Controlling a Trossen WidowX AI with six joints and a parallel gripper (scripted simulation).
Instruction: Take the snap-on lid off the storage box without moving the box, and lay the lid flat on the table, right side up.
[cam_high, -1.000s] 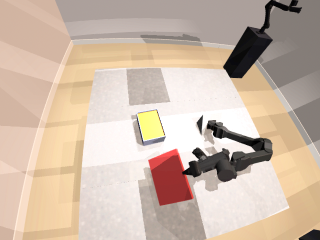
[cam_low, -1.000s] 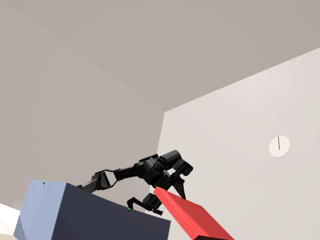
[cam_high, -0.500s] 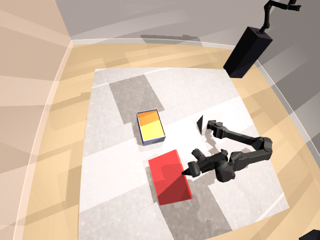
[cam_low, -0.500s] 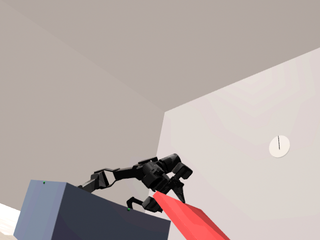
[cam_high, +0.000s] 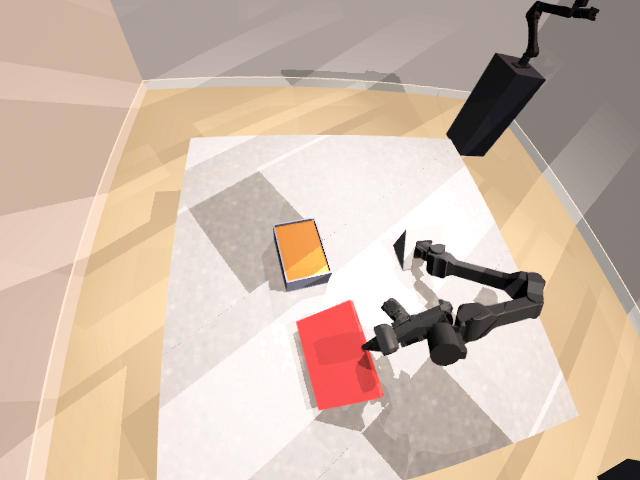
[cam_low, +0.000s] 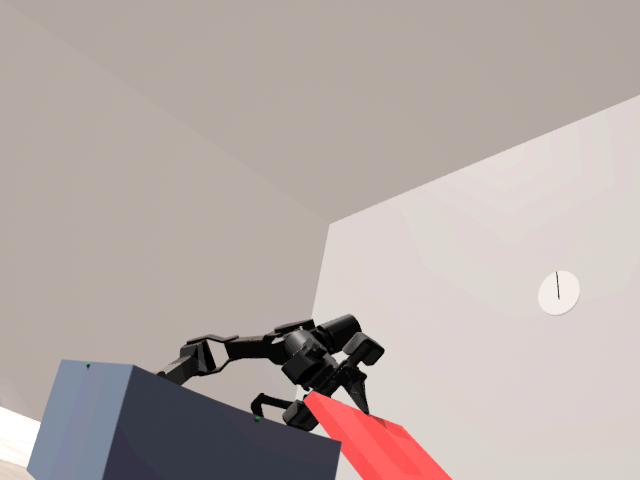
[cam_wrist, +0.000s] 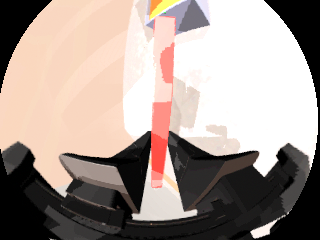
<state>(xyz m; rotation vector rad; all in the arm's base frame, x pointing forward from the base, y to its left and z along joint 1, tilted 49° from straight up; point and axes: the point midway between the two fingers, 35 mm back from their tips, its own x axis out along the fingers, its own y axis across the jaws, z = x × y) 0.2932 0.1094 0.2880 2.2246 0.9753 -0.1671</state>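
Lid (cam_high: 338, 356), red and flat, is off the box and hangs clamped by 1 long edge in the gripper (cam_high: 368, 345), in front of the open box (cam_high: 301, 253) and apart from it, above the table (cam_high: 248, 413). From above it looks nearly level, yet the low side view shows it sloping down away from the fingers, and whether its far end touches the table cannot be told, since that end is cut off at the bottom of that view. The box stands open with an orange-yellow inside; in the side view only its blue-grey outer walls show, and they hide the lower arm. In the wrist view the lid is a thin red strip seen edge-on between the 2 dark fingers. The arm (cam_high: 485, 279) is folded back at the elbow, its forearm reaching low toward the lid.
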